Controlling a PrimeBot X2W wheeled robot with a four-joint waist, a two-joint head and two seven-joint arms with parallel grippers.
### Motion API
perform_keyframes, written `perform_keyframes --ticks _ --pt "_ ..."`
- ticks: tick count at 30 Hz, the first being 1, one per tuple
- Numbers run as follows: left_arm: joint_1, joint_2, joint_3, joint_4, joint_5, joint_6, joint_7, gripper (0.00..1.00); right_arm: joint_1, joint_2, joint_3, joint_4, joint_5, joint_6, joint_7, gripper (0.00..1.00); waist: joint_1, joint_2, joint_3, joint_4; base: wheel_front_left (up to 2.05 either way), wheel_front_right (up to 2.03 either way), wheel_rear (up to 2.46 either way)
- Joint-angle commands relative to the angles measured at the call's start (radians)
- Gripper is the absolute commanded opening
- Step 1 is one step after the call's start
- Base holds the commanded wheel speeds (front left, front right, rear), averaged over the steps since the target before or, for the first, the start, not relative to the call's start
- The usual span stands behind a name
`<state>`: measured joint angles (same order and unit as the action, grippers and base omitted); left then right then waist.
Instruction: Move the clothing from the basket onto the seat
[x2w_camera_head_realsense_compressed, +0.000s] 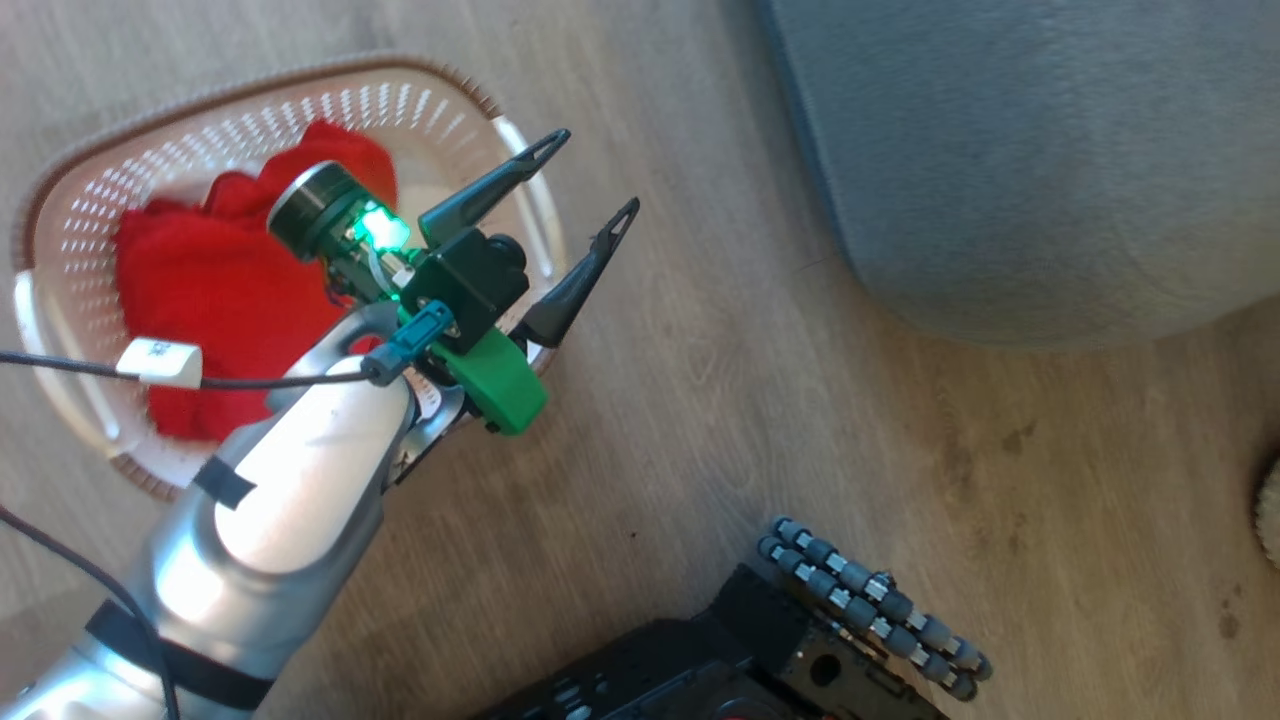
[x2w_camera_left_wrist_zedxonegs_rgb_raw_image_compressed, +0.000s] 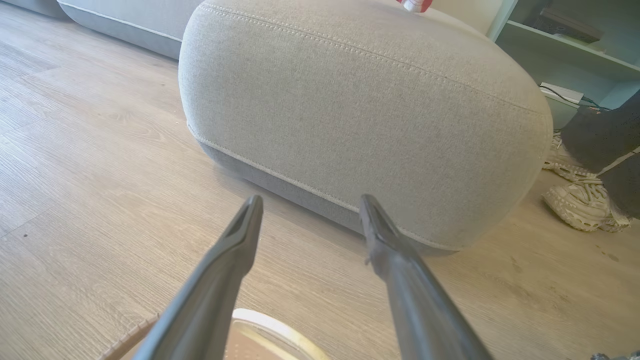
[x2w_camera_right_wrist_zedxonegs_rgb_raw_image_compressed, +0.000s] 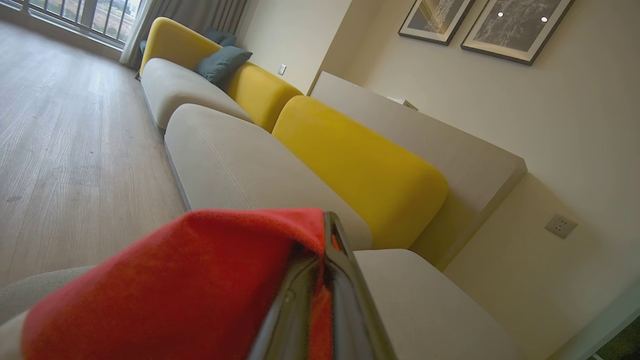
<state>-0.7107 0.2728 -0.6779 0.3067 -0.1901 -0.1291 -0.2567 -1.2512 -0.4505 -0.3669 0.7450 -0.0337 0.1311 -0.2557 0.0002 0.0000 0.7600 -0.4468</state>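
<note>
Red garment (x2w_camera_right_wrist_zedxonegs_rgb_raw_image_compressed: 190, 280) sits pinched in your right gripper's (x2w_camera_right_wrist_zedxonegs_rgb_raw_image_compressed: 320, 250) closed fingers, at the right wrist frame's bottom; lower it well onto the grey seat (x2w_camera_head_realsense_compressed: 1000, 150) before releasing. Left gripper (x2w_camera_head_realsense_compressed: 595, 170) fingers spread wide over the basket (x2w_camera_head_realsense_compressed: 90, 210) rim.

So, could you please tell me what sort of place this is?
Most likely a home living room: a long grey-and-yellow sofa, framed pictures, and a laundry basket on a wood floor.
</note>
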Motion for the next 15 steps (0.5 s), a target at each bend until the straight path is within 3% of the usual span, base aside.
perform_keyframes --ticks 1,5,11,13,14,15 --pt "-0.021 0.014 0.015 -0.043 0.015 -0.001 -0.005 1.0 -0.014 -0.058 -0.052 0.007 -0.026 0.0 -0.006 0.0 -0.0002 0.0 0.04 0.043 0.0 0.0 0.0" --pt "-0.042 0.007 0.008 -0.06 0.021 -0.001 -0.005 1.0 -0.028 -0.087 -0.147 0.084 -0.062 0.0 -0.006 0.0 -0.0002 0.0 0.063 0.071 0.0 0.0 0.0" --pt "-0.058 -0.009 0.014 -0.067 0.022 -0.001 -0.005 1.0 0.022 -0.06 -0.244 0.23 -0.101 0.0 -0.005 0.0 -0.0002 0.0 0.076 0.089 0.0 0.0 0.0" --pt "-0.061 -0.015 0.018 -0.066 0.02 -0.001 -0.005 1.0 0.04 -0.045 -0.254 0.274 -0.101 0.0 -0.005 0.53 -0.0002 0.0 0.074 0.093 0.0 0.0 0.0" --pt "-0.061 -0.017 0.022 -0.066 0.019 -0.001 -0.005 1.0 0.052 -0.036 -0.25 0.281 -0.1 0.0 -0.006 1.0 -0.0002 0.0 0.071 0.093 0.0 0.0 0.0" --pt "-0.06 -0.019 0.026 -0.065 0.018 -0.001 -0.005 1.0 0.067 -0.024 -0.246 0.28 -0.091 0.0 -0.006 1.0 -0.0002 0.0 0.066 0.094 0.0 0.0 0.0"
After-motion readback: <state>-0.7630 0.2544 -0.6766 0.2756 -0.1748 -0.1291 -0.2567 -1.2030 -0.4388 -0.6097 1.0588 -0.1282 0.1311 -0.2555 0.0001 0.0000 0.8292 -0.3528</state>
